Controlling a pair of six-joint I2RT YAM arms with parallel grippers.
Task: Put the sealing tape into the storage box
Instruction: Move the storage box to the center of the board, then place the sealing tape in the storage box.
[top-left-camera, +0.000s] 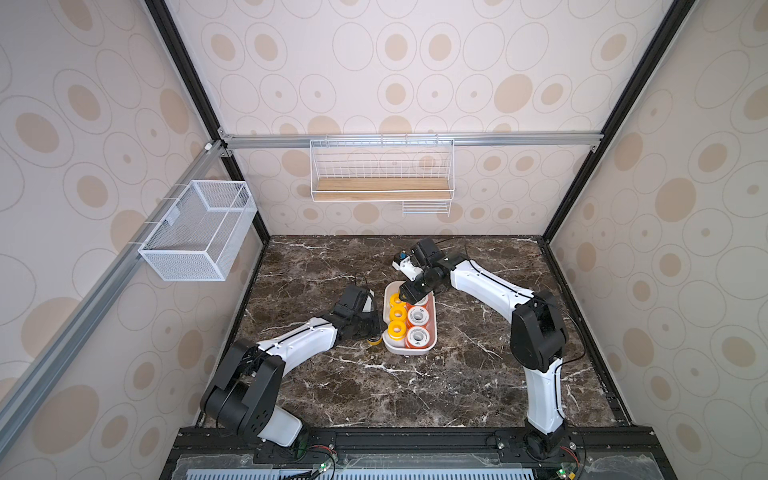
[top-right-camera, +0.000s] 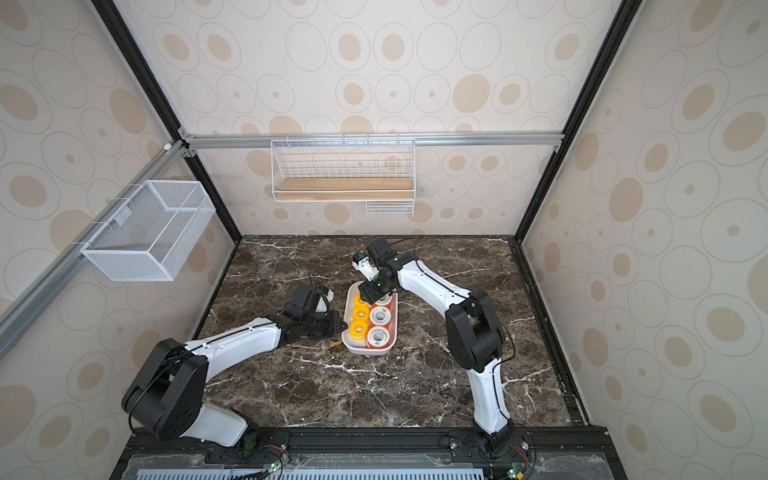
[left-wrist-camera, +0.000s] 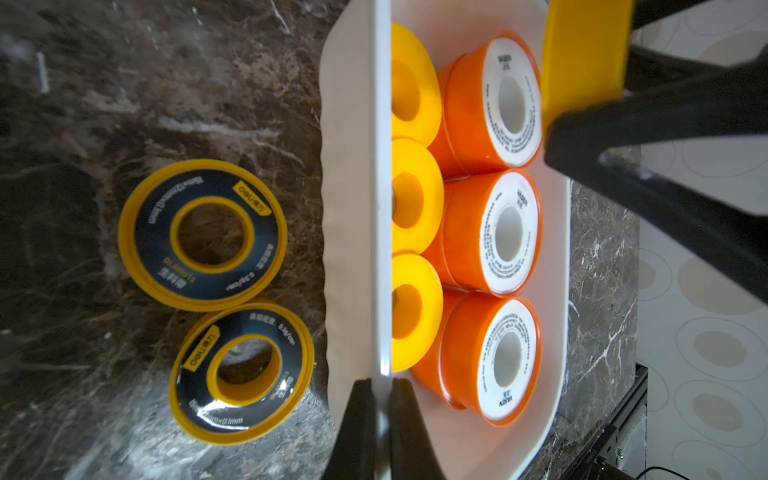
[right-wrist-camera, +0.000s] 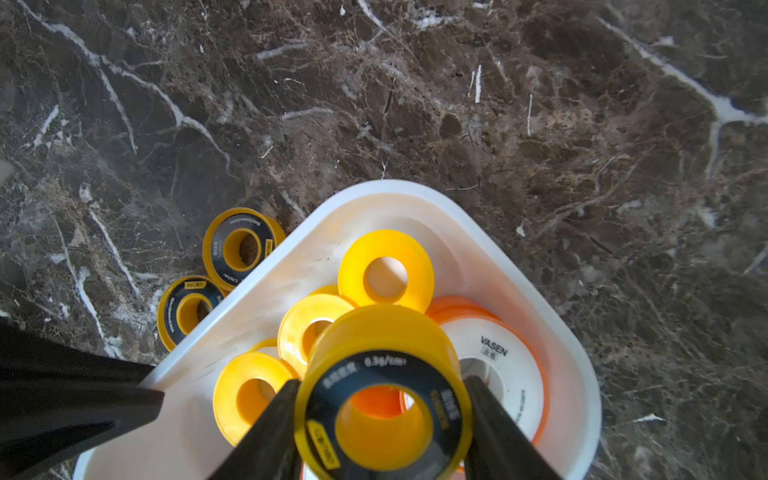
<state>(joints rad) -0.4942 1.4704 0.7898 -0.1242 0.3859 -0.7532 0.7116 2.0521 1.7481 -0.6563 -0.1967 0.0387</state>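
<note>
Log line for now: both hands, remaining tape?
left hand: shut on storage box rim | right hand: holding dark-faced spool over box | outside: two dark-faced spools on table beside box

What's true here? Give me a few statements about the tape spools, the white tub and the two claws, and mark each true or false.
1. The right gripper holds a dark-faced yellow spool over the storage box. True.
2. The left gripper is open and touches nothing. False: it is shut on the storage box's wall.
3. Two dark-faced spools lie on the table outside the storage box. True.
4. The orange spools lie on the table. False: they stand inside the storage box, beside plain yellow spools.
</note>
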